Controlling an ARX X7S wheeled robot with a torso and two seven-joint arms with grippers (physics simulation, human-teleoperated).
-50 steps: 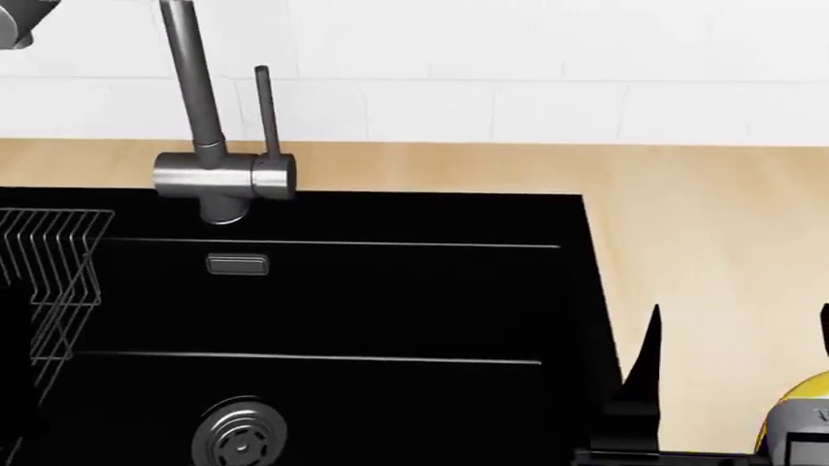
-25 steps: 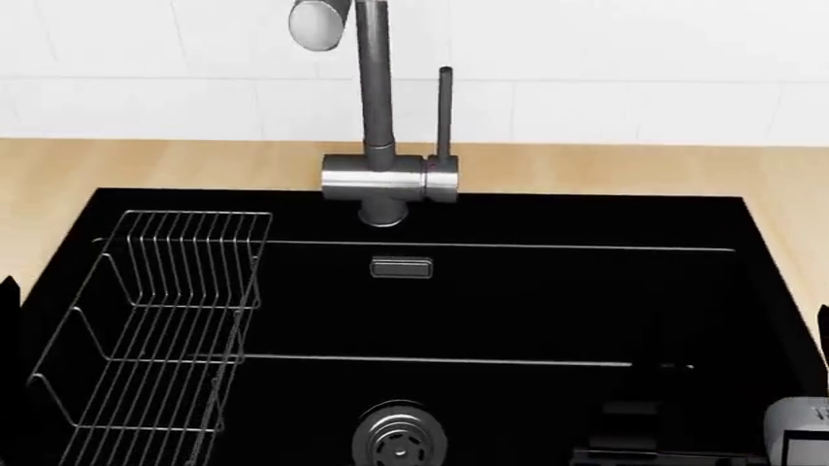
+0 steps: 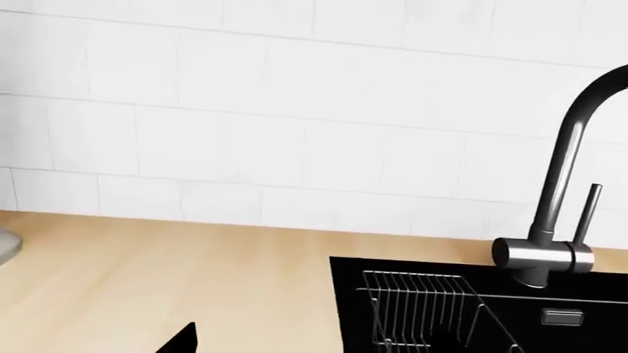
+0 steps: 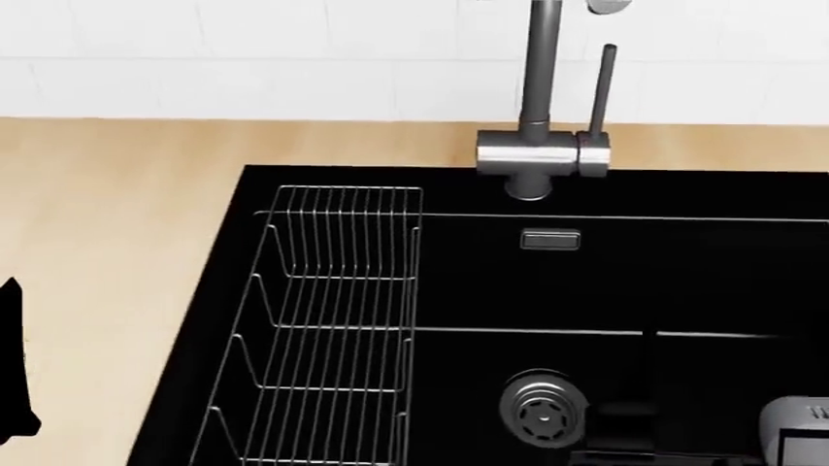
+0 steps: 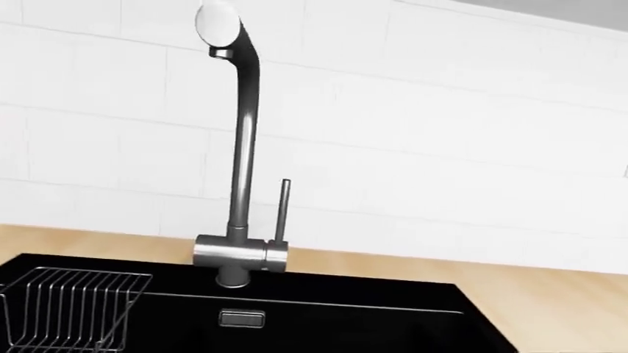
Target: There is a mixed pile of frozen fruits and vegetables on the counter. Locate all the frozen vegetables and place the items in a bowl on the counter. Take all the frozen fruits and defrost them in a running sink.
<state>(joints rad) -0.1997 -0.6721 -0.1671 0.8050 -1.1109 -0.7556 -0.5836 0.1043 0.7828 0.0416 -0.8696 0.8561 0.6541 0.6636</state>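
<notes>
While only the head view shows the drain [image 4: 543, 412], neither claw's state shows.

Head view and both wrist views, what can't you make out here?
- Produce pile: in no view; bowl: only what may be its grey edge, at the left of the left wrist view.
- Tap spout: cut off by the head view's top edge, so running water can't be judged.
- Sink: right side cut off in the head view.
- Left gripper: one dark finger at the frame edge; jaw state unclear.
</notes>
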